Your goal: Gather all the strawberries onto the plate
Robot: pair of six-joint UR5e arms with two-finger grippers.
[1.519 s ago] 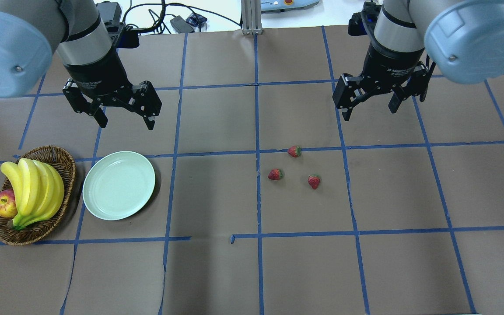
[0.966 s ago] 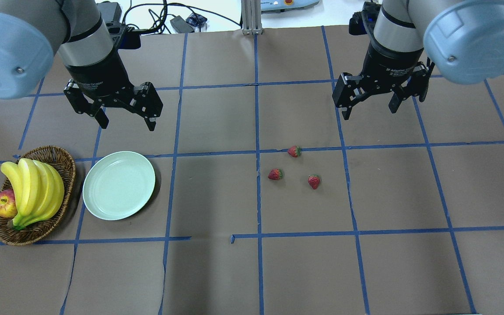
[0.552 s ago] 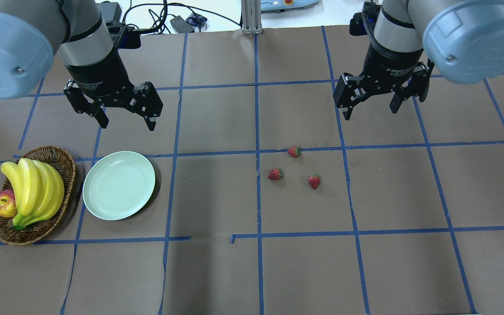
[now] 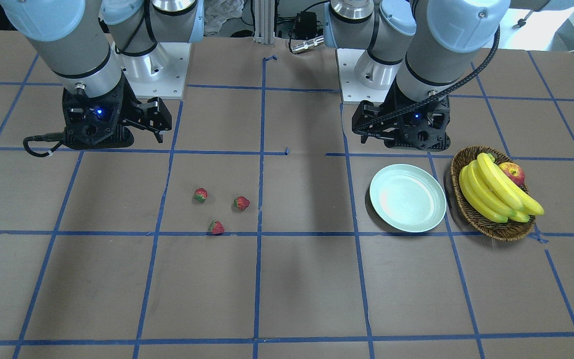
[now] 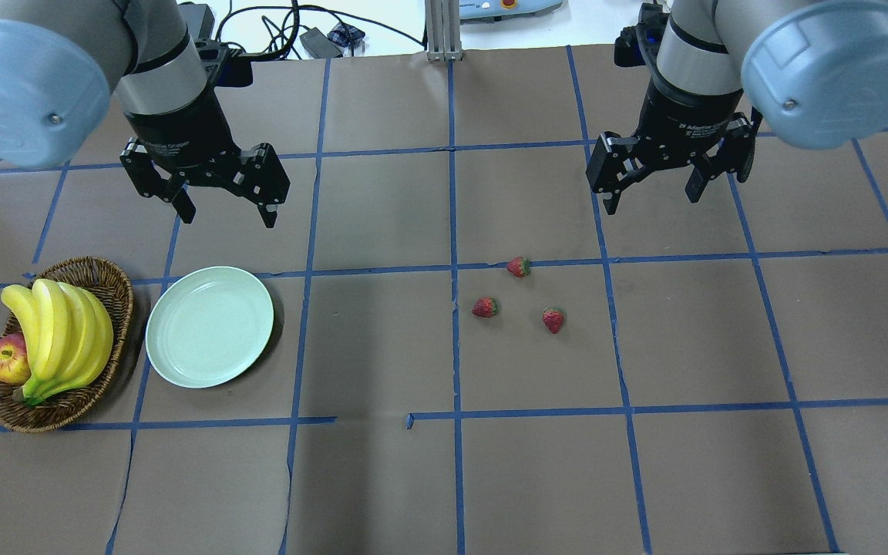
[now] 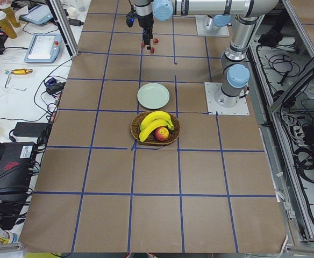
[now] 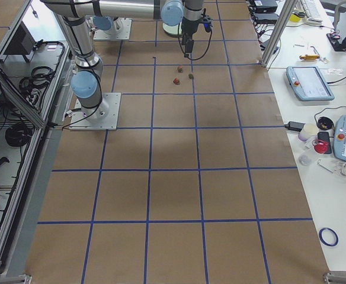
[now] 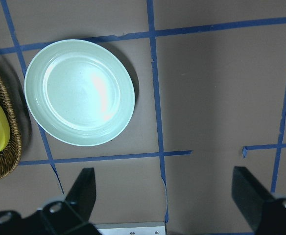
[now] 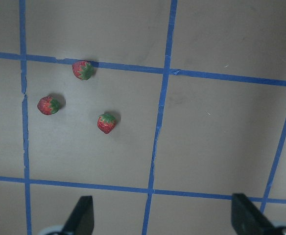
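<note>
We note left gripper and right gripper wide open, empty — strawberries, well inside the table's edges, look light, stiff, roll-prone; we would pinch across the red body.

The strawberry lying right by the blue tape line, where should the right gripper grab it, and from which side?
Grip the strawberry across its red body, coming straight down with the open right gripper. It lies on its side, leafy top pointing sideways, so its rounded flanks probably offer the best hold.
</note>
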